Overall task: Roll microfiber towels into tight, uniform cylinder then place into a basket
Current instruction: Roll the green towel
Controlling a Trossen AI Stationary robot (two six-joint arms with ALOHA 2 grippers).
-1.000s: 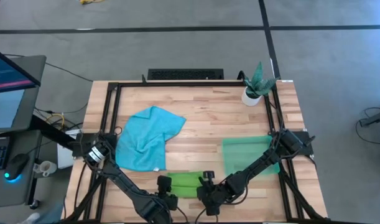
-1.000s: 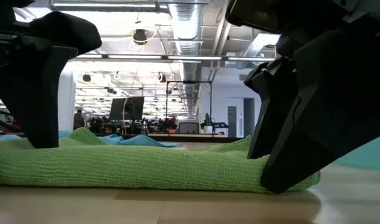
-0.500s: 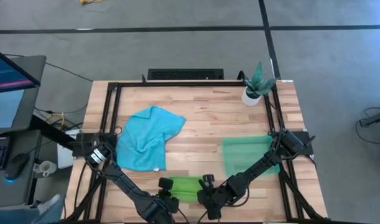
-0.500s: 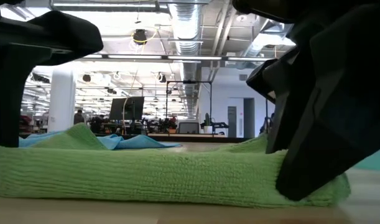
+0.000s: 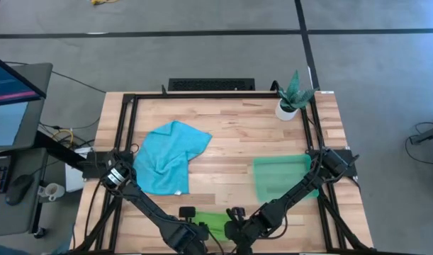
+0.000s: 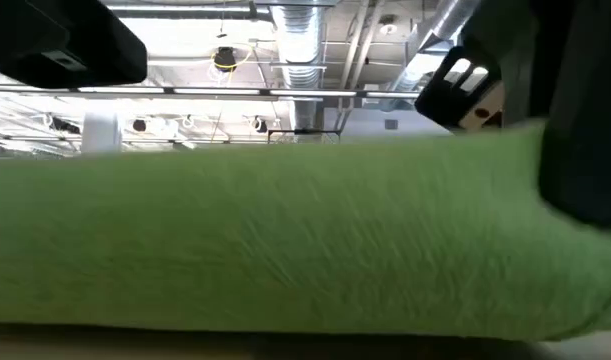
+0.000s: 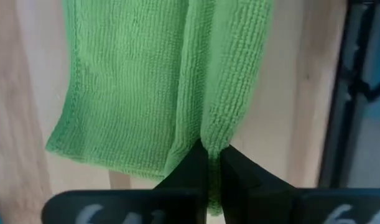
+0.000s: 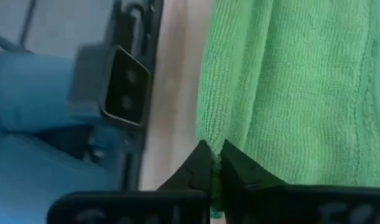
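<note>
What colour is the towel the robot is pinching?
Lime green. The towel shows best in the left wrist view, pinched by the left gripper.

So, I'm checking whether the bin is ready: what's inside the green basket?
The shallow translucent green plastic basket seems to hold no towel. The right arm crosses its near corner and hides that part. Both claws pinch the lime green microfiber towel at the table's front edge.

Both arms reach in low to the table's [image 5: 230, 134] near edge, wrists almost meeting at its middle. The left claw [image 7: 211, 163] is pinched tight on the green towel [image 7: 146, 81] fold. The right claw [image 8: 216, 163] is likewise pinched on it, just beside the left.
</note>
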